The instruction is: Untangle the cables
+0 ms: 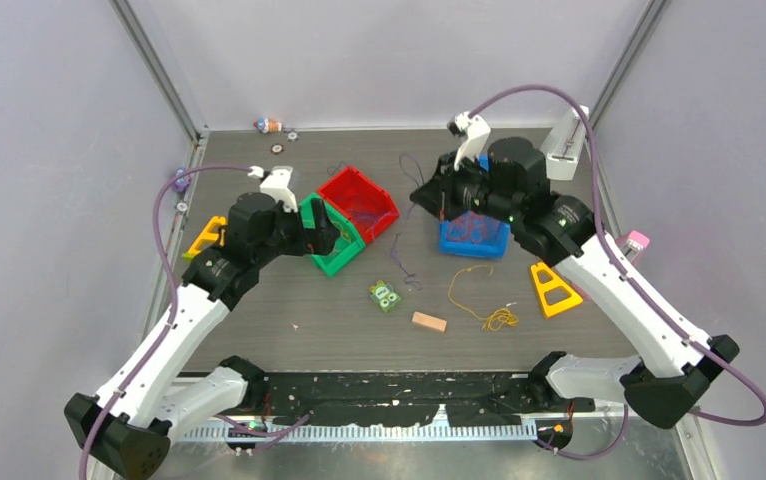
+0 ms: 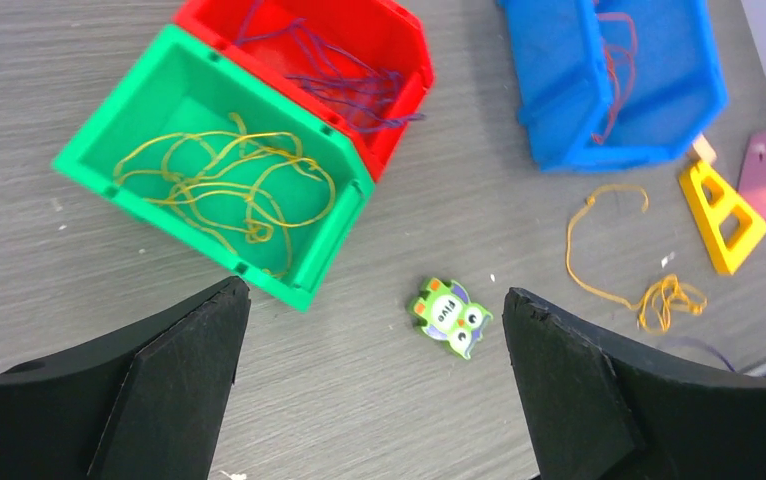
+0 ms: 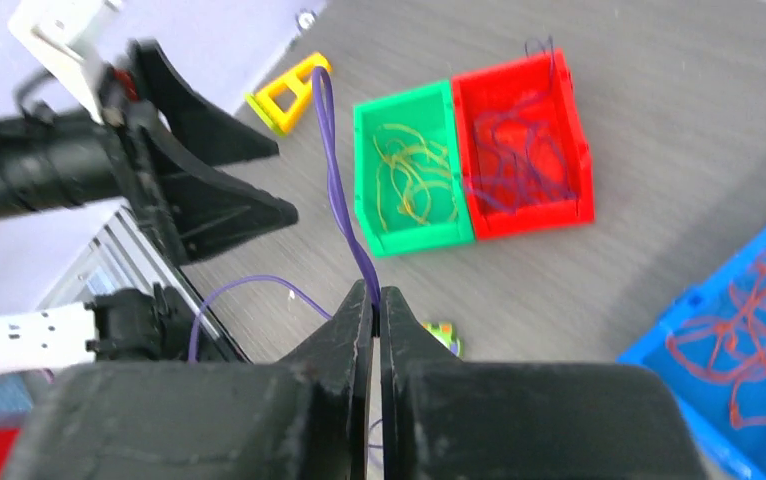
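Plainly, the biggest risk is sitting in the right jaws, which are clamping shut on a single purple cable (image 3: 337,190). The strand is hair-fine and slack, so it could be slipping out of the pinch as soon as the arm is swinging. In the top view its free end is dangling toward 6 o'clock, down near the owl toy (image 1: 386,296) and not far from the loose yellow cable (image 1: 477,300). Dragging it across the bench (image 1: 289,300) could be snagging either one and knotting the colours together.

I am judging the red bin (image 2: 389,30) to be its home, since purple cables (image 2: 349,85) are lying there. That bin is butting against the green bin (image 2: 331,240) on its 7 o'clock side, so a careless release could be dropping purple among the yellows. The left jaws are standing wide open and holding nothing near the green bin. The two arms are working close together, so a sweep toward 9 o'clock could be bumping them.

As for the cables, they are looking mostly sorted. Yellow cables (image 2: 219,180) are coiling in the green bin, the purple ones are spilling over the red bin's lip, and orange-red cables (image 3: 749,320) are curling in the blue bin (image 2: 559,110). The one loose yellow cable is lying on the bench at 6 o'clock of the blue bin, a small knot bunching at its end.
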`<action>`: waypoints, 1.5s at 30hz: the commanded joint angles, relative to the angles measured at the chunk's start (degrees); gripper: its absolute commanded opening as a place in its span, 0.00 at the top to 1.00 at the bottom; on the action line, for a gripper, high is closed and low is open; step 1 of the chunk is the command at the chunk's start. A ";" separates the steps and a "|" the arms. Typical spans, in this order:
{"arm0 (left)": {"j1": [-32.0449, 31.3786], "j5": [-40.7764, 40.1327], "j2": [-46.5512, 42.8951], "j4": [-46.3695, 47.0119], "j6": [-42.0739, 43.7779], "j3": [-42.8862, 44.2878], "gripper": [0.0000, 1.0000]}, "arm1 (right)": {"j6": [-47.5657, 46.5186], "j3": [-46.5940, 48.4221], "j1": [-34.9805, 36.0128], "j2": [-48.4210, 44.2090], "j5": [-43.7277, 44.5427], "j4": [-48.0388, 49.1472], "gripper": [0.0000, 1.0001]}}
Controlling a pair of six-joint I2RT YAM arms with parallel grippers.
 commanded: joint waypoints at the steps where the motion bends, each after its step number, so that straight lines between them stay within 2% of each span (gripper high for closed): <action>1: 4.76 -0.76 -2.37 2.21 -4.94 -1.86 0.00 | 1.05 10.14 0.12 6.21 -1.42 2.29 0.95; 4: 5.79 2.02 -3.24 2.95 -5.33 -3.85 0.00 | 1.25 15.28 0.12 10.44 -1.21 2.88 0.95; 14: 9.29 0.79 -7.82 1.14 -6.85 -6.67 0.00 | 6.14 18.36 -0.91 23.58 0.78 17.66 0.95; 21: 10.29 -1.81 -11.49 -3.64 -4.82 -5.57 0.00 | 9.36 24.81 -2.28 39.00 4.33 29.41 0.94; 25: 10.51 -2.90 -13.76 -4.96 -4.11 -5.55 0.00 | 7.71 29.13 -2.46 48.30 8.43 35.81 0.95; 28: 10.51 -3.39 -14.71 -5.71 -3.75 -5.66 0.00 | 4.99 33.71 -2.59 55.06 12.50 34.21 0.95; 31: 10.59 -3.63 -15.03 -6.33 -3.17 -5.68 0.01 | 2.18 37.03 -2.60 57.90 15.36 30.48 0.95; 40: 10.60 -3.00 -13.28 -5.57 -2.13 -5.69 0.00 | 1.29 27.41 -0.61 56.64 19.58 23.81 0.95; 45: 10.61 -2.01 -13.10 -4.97 -1.89 -5.95 0.00 | -1.48 26.37 2.98 58.18 24.56 18.31 0.95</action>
